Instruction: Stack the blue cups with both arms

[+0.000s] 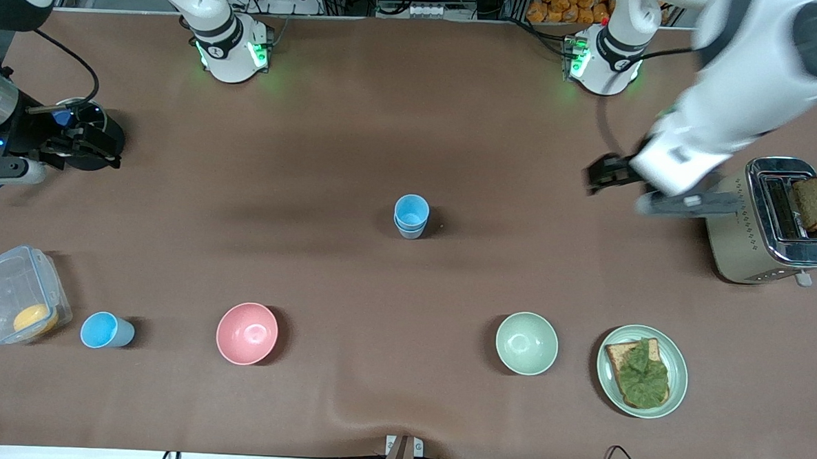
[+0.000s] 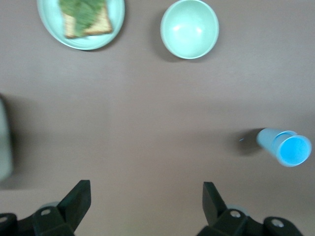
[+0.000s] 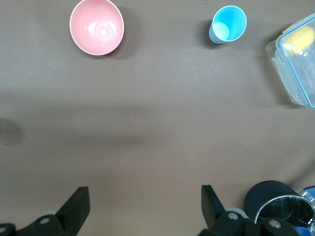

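Two light-blue cups [image 1: 410,216] stand nested one in the other at the middle of the table; they also show in the left wrist view [image 2: 285,146]. A third blue cup [image 1: 105,330], bright blue inside, stands near the front camera toward the right arm's end, beside a plastic box; it also shows in the right wrist view [image 3: 228,23]. My left gripper [image 1: 595,175] is open and empty over bare table beside the toaster [image 2: 146,201]. My right gripper [image 1: 98,148] is open and empty over the table at the right arm's end [image 3: 145,201].
A pink bowl [image 1: 247,333] and a pale green bowl [image 1: 526,343] sit near the front camera. A plate with topped toast [image 1: 641,370] lies beside the green bowl. A toaster [image 1: 771,221] holds a bread slice. A clear box [image 1: 16,302] holds something yellow. A black round object [image 1: 88,136] sits under the right wrist.
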